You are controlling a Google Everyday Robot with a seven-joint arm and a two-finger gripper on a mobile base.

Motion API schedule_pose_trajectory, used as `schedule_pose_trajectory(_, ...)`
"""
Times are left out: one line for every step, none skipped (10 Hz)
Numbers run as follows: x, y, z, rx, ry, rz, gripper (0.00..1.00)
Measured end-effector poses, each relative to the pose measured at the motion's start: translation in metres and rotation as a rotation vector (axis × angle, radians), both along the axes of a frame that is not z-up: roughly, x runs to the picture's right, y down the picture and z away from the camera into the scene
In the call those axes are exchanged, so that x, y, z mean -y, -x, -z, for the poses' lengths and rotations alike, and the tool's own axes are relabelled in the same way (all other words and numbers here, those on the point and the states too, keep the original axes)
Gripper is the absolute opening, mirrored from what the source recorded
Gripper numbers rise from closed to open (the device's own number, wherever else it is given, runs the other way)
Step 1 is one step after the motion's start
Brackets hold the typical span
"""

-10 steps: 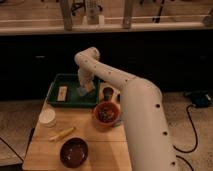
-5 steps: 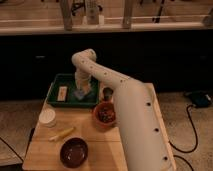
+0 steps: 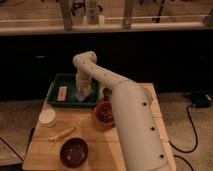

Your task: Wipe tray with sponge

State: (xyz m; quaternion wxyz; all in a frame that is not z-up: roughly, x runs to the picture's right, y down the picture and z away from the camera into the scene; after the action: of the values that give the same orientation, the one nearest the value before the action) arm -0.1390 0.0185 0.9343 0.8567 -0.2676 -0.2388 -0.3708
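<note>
Down inside the tray (image 3: 68,76), the gripper (image 3: 83,90) hangs at the end of the white arm (image 3: 131,122), pointing straight down over the right half of the tray floor. The light blue sponge (image 3: 81,95) is right at its tip. Whether the gripper is clenched on the sponge or only resting against it, I cannot tell.

To the left of the gripper as seen from the camera, in the same tray and apart from the sponge, lies a tan oblong block (image 3: 62,92) with a pale centre, its long side running front to back. The dark green tray itself stands at the far left of the wooden tabletop (image 3: 42,142).

Nearer the camera than the gripper and a little to its right, just outside the tray's front corner, stands a reddish-brown bowl (image 3: 103,114) with dark contents; the arm passes just beside it. Farther forward and to the left of the gripper, a white round cup (image 3: 48,118) stands near the tabletop's left edge. A pale yellow stick-like piece (image 3: 62,133) lies in front of that, tilted. Closest to the camera stands a round dark brown bowl (image 3: 73,152), well apart from the gripper.
</note>
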Motion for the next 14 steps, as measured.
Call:
schedule_pose_trajectory(0.0, -0.003, -0.001, 0.0, 0.005, -0.006, 0.0)
schedule_pose_trajectory(0.002, -0.006, -0.003, 0.0, 0.008, -0.014, 0.0)
schedule_pose_trajectory(0.004, -0.007, -0.004, 0.002, 0.01, -0.02, 0.0)
schedule_pose_trajectory(0.007, -0.007, -0.006, 0.003, 0.01, -0.024, 0.0)
schedule_pose_trajectory(0.011, -0.006, -0.009, 0.008, 0.009, -0.03, 0.0)
schedule_pose_trajectory(0.017, -0.007, -0.013, 0.011, 0.007, -0.037, 0.0)
schedule_pose_trajectory(0.023, -0.008, -0.019, 0.013, 0.002, -0.044, 0.0)
schedule_pose_trajectory(0.029, -0.007, -0.022, 0.017, -0.004, -0.052, 0.0)
schedule_pose_trajectory(0.034, -0.005, -0.026, 0.025, -0.009, -0.06, 0.0)
schedule_pose_trajectory(0.04, -0.004, -0.03, 0.034, -0.017, -0.069, 0.0)
schedule_pose_trajectory(0.043, -0.002, -0.032, 0.05, -0.017, -0.069, 0.0)
schedule_pose_trajectory(0.04, 0.009, -0.032, 0.094, 0.002, -0.049, 0.0)
schedule_pose_trajectory(0.036, 0.02, -0.028, 0.127, 0.014, -0.029, 0.0)
schedule_pose_trajectory(0.028, 0.026, -0.023, 0.155, 0.026, -0.007, 0.0)
